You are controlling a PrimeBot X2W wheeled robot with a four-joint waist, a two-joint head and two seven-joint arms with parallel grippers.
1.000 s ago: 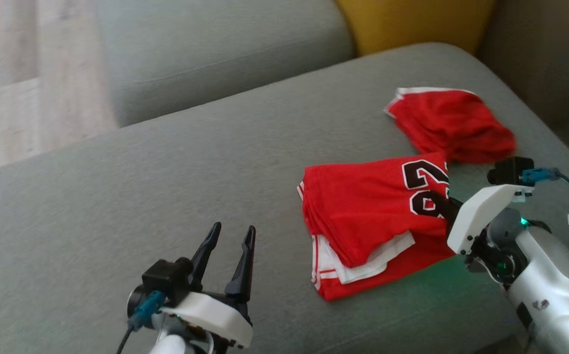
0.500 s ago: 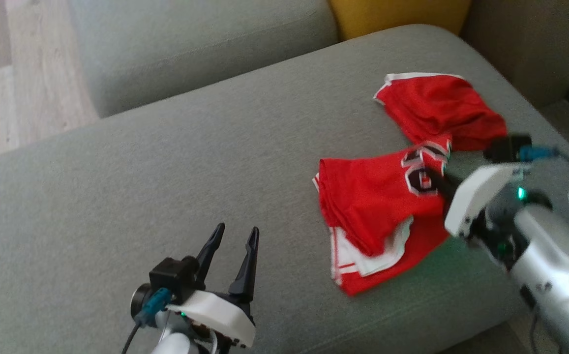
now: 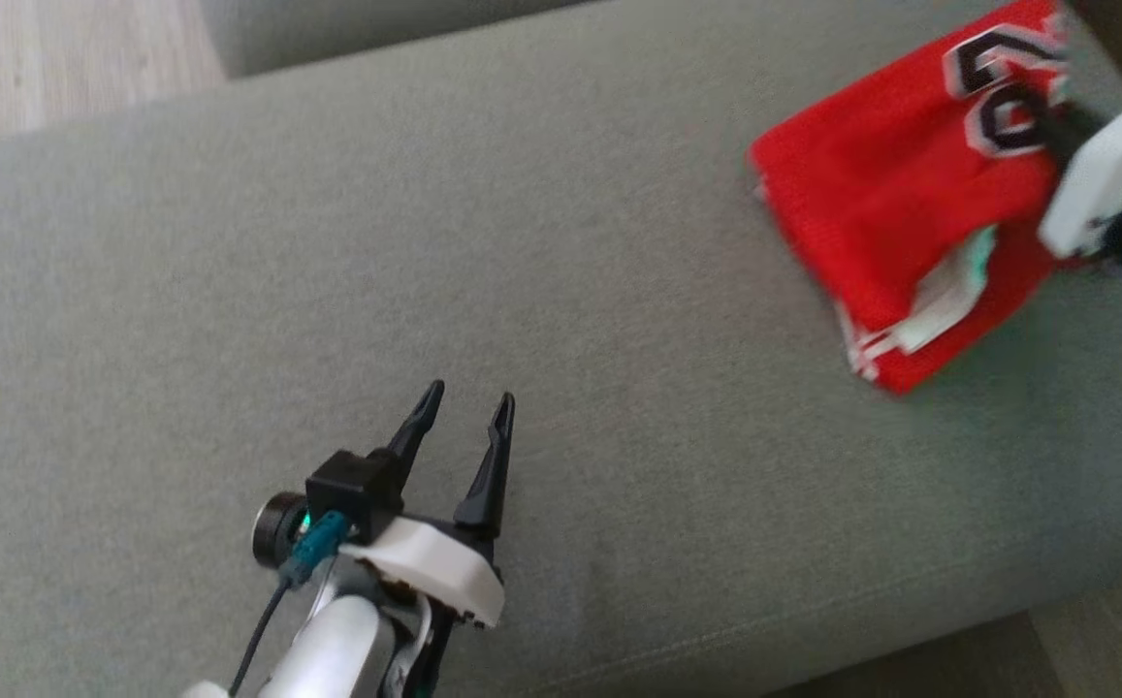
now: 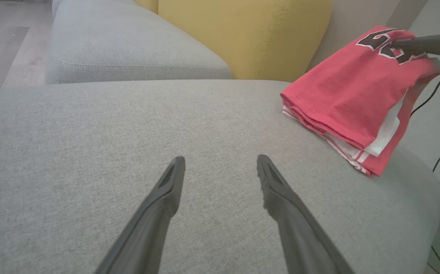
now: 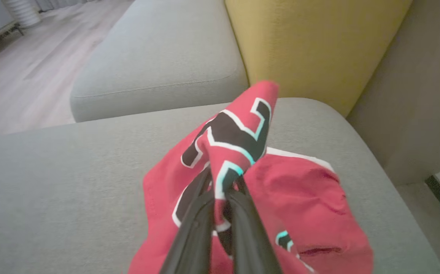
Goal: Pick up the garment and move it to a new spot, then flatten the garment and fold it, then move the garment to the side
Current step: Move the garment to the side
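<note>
Between right fingers: folded red garment, pinched at one edge; left fingers spread, empty. Risk: the single-point hold may undo the folds.

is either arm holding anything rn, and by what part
The right gripper is shut on the folded red jersey, its fingers pinching a bunched fold at the black number; the left gripper is open, holding nothing.
</note>
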